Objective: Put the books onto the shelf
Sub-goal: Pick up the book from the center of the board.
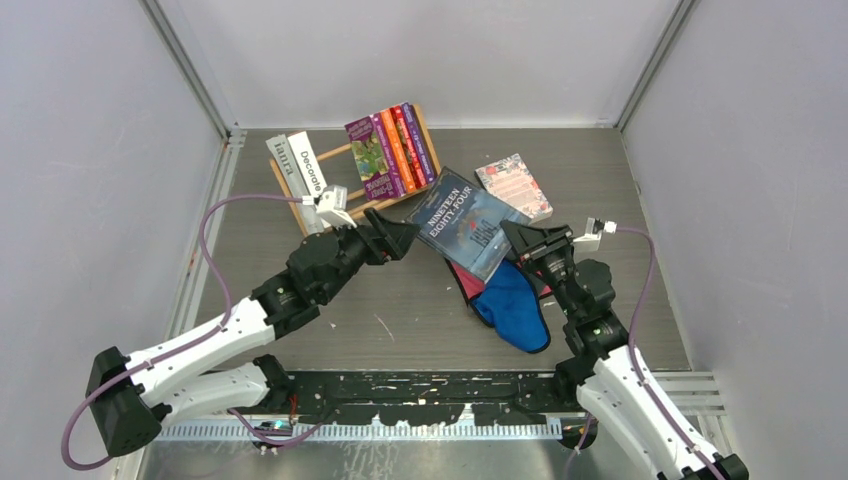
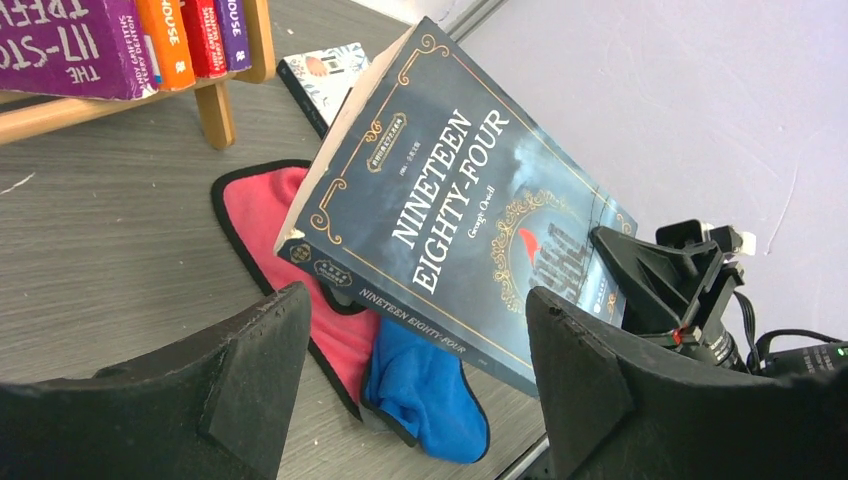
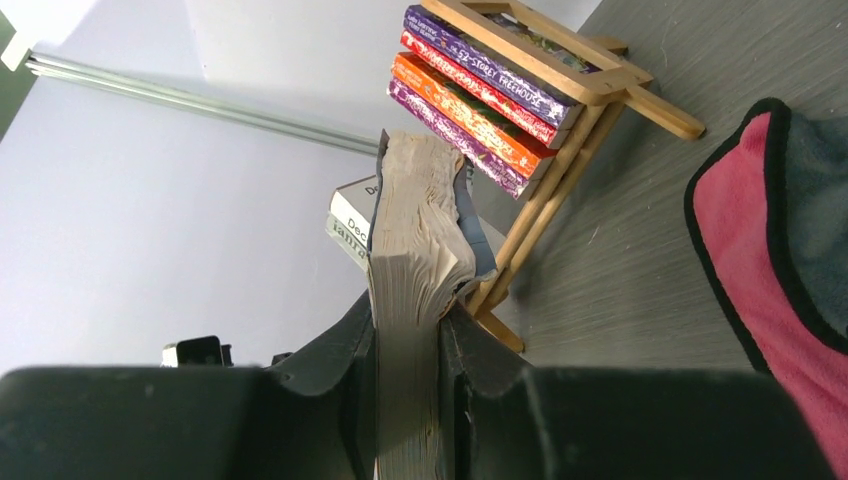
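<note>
Already on shelf (image 1: 336, 153): paperbacks (image 1: 392, 150), two big books (image 1: 303, 165)

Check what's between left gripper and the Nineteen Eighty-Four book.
Nothing. Top view shows only bare table between left gripper and the Nineteen Eighty-Four book, held by the right gripper.

Left hand (image 1: 398, 236) wide, right hand (image 3: 405, 340) clamped.
</note>
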You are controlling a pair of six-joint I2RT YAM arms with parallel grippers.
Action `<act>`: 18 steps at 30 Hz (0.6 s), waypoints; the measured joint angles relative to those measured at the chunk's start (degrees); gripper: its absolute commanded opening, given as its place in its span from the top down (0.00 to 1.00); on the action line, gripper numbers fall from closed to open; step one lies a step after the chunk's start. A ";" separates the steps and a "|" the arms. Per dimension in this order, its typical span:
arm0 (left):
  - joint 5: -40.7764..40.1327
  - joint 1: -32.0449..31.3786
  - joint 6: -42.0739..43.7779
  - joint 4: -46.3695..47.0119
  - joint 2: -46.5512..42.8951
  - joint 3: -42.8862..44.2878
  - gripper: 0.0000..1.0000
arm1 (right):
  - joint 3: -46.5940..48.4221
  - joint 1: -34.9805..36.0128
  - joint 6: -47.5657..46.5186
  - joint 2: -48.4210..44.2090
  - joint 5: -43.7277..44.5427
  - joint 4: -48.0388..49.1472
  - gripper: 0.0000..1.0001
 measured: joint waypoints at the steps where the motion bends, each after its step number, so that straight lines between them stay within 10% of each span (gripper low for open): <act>1: 0.00 0.00 -0.26 -0.04 0.00 0.00 0.21 | -0.15 0.63 0.11 -0.48 0.52 -0.37 0.99; 18: -0.46 0.00 -2.47 -0.39 -0.42 -0.07 0.18 | -0.83 3.30 3.39 -7.41 3.21 -2.71 0.99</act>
